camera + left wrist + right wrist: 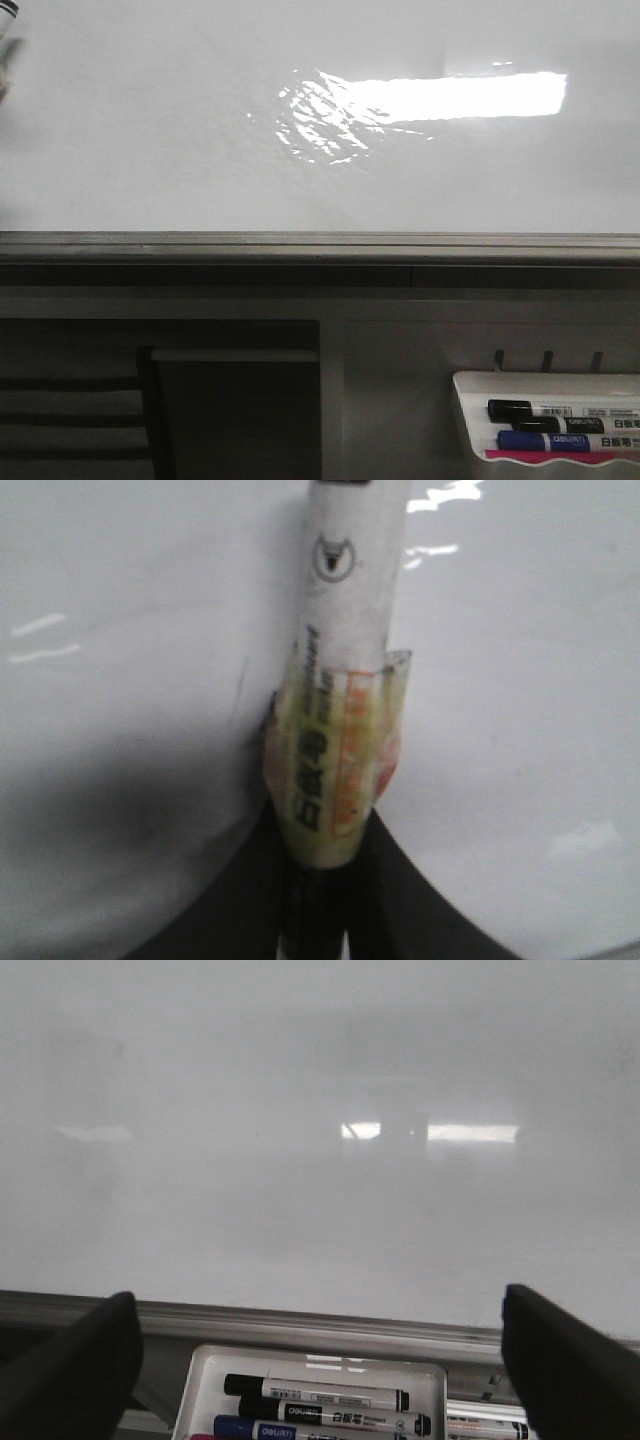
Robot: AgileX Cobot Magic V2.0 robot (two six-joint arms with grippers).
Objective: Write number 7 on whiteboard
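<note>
Glossy white fills the front view: that is the whiteboard (150, 130), one board, grey-framed along its near edge, with a bright glare patch near the middle. You will not find the number 7 here; no stroke shows on this surface. At the far left edge only a sliver of something pokes in, likely your marker, too little to be sure. Below the frame sits one white marker tray (470, 392) holding at least two spare markers, a black-capped one (545, 409) and a blue-capped one (560, 440), with a pink strip beneath.

Over to the left wrist view: your left gripper (322, 880) is clamped on one white marker (350, 600), its barrel wrapped in yellowish tape where the fingers pinch it. Light, rigid, slick plastic; I judge the taped band is the right place to hold, since the bare barrel could slip or twist under writing pressure. Just beside the taped grip, on the board, there is a thin faint dark line (238, 692), too slight to call a finished digit. The marker tip is out of view, so contact with the board cannot be told.

Right wrist view now: your right gripper (320, 1350) stands wide, empty, its two dark fingers framing the tray, with the board beyond them.
</note>
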